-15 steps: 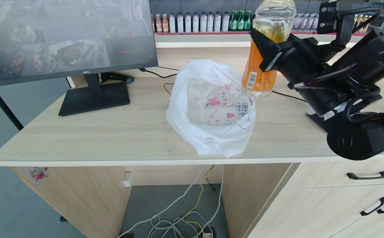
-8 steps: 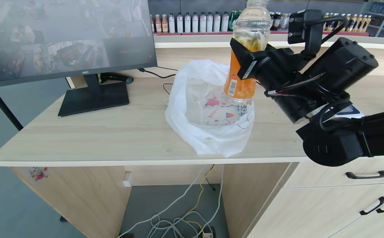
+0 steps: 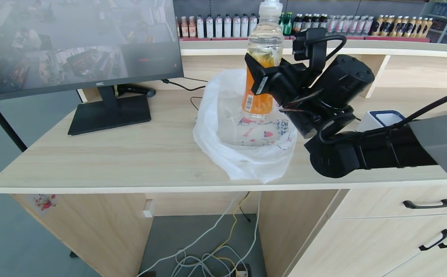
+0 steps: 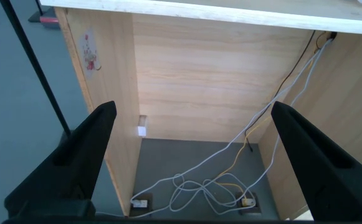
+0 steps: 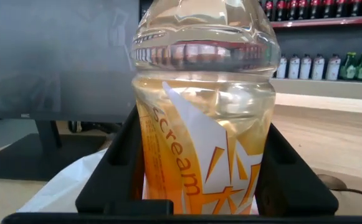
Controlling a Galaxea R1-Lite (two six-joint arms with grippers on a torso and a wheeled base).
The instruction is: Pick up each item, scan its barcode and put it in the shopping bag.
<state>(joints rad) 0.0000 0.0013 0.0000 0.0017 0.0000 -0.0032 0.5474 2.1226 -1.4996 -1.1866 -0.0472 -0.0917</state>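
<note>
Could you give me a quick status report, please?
Right gripper shut on bottle, upright above the bag. Left gripper open, low, in front of the desk. Bag mouth open, nothing in the way.

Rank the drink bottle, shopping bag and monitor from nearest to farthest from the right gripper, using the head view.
1. Drink bottle: held upright in the right gripper's jaws.
2. Shopping bag: on the counter, just under the bottle.
3. Monitor: far off toward the counter's left end.
</note>
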